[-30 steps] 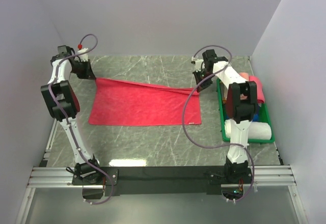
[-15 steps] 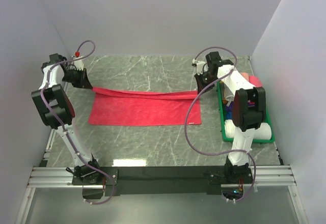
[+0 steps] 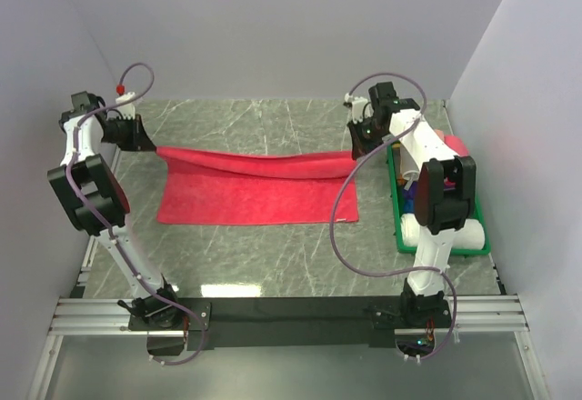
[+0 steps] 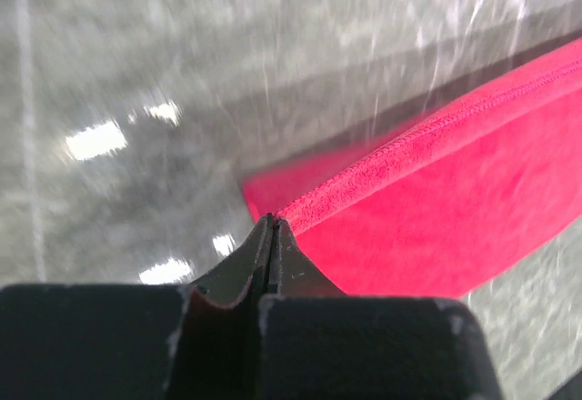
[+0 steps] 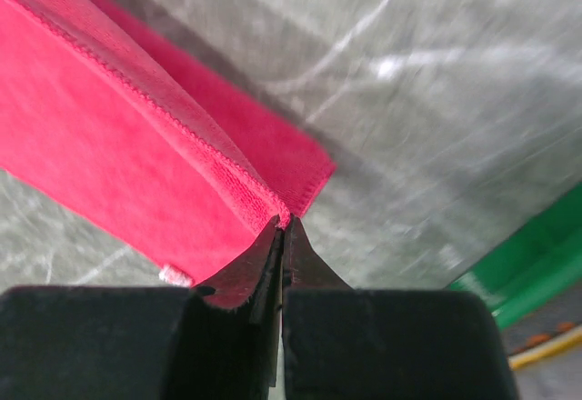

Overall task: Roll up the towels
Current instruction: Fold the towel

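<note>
A crimson-red towel (image 3: 259,191) lies across the middle of the marble table, its far edge lifted off the surface. My left gripper (image 3: 153,147) is shut on the towel's far left corner (image 4: 300,207). My right gripper (image 3: 356,154) is shut on the far right corner (image 5: 273,202). The raised far edge sags between the two grippers while the near half lies flat. In both wrist views the jaws are pressed together with the hemmed red edge pinched at their tips.
A green bin (image 3: 397,202) stands at the right, behind my right arm, holding a pink towel (image 3: 460,156), a rolled white towel (image 3: 459,233) and something blue. Grey walls close in the left, far and right sides.
Both grippers have risen, the left one also moving slightly outward, holding the towel's far corners. The far edge has risen and stretched out between them.
</note>
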